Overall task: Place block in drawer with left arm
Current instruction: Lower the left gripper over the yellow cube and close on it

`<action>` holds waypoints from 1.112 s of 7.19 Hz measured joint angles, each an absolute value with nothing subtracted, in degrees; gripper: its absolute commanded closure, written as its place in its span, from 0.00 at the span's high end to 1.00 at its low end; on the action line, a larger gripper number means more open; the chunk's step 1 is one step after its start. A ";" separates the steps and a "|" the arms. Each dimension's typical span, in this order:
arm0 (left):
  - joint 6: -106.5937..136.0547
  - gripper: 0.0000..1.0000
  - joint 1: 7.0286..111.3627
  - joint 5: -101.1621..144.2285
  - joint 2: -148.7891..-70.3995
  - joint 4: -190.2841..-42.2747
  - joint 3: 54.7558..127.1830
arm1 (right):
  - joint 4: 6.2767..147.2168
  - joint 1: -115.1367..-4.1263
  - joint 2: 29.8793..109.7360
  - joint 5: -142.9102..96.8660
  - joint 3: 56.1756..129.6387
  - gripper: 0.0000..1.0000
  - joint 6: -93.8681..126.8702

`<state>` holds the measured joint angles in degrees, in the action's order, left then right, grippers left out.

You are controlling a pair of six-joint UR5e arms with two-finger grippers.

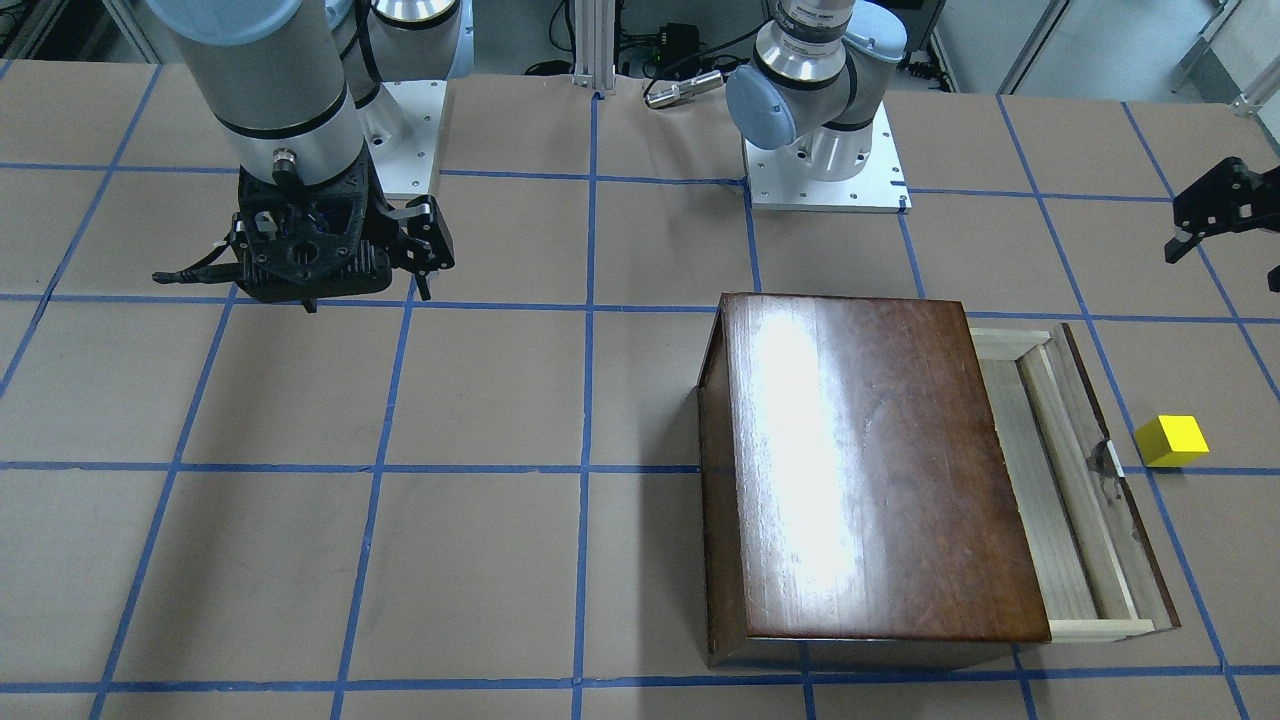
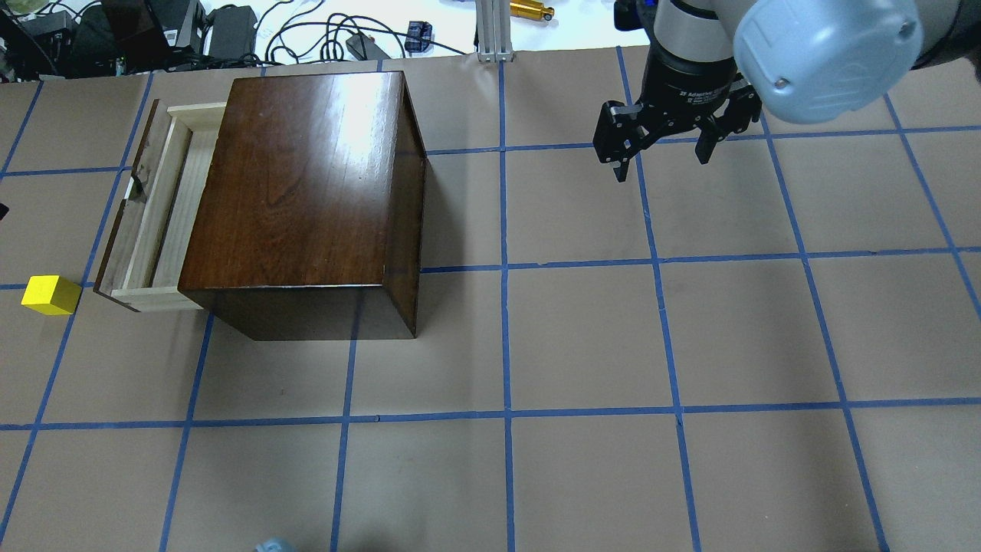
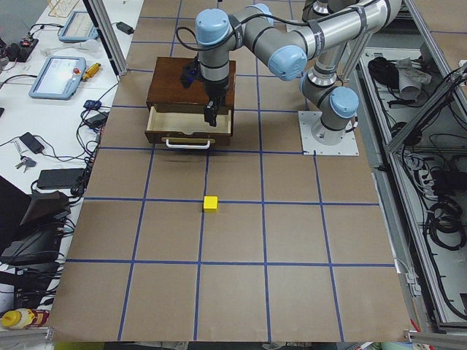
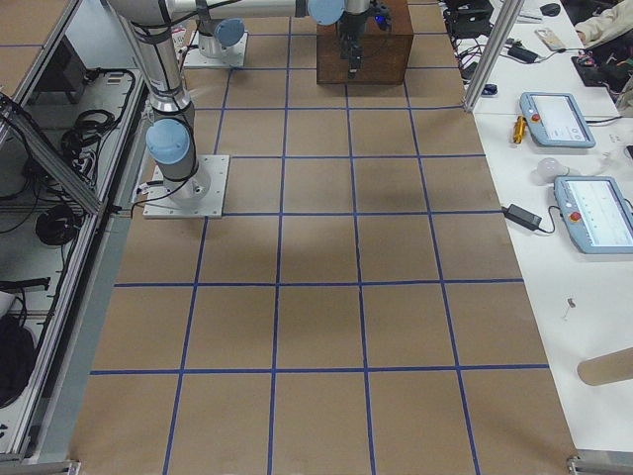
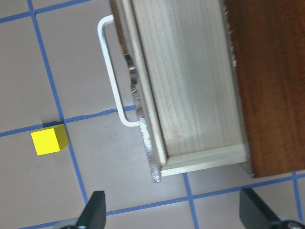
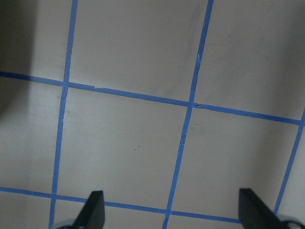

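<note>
The small yellow block (image 1: 1172,440) lies on the table just outside the drawer's front panel; it also shows in the overhead view (image 2: 50,295) and the left wrist view (image 5: 49,141). The drawer (image 1: 1030,480) is pulled out of the dark-brown wooden box (image 1: 870,460), and its pale wood floor (image 5: 190,90) is bare. My left gripper (image 5: 175,210) is open and empty, held high above the table off one end of the drawer, apart from the block. My right gripper (image 2: 661,165) is open and empty, far from the box on its other side.
The drawer has a white bail handle (image 5: 108,71) on its front panel. The two arm bases (image 1: 825,150) stand at the robot's edge of the table. Cables and devices (image 2: 230,31) lie beyond the far table edge behind the box. Blue tape lines grid the brown table.
</note>
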<state>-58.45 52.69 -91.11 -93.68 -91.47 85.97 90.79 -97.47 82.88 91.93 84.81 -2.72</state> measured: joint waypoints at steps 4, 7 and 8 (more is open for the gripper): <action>-85.87 1.00 45.91 -91.07 -98.25 -88.69 88.04 | 90.79 -97.47 82.88 91.93 84.82 1.00 -2.67; -106.90 1.00 43.63 -91.12 -103.17 -77.02 92.52 | 90.79 -97.47 82.88 91.93 84.82 1.00 -2.65; -113.35 1.00 43.49 -91.09 -105.07 -71.69 94.54 | 90.79 -97.47 82.88 91.93 84.82 1.00 -2.67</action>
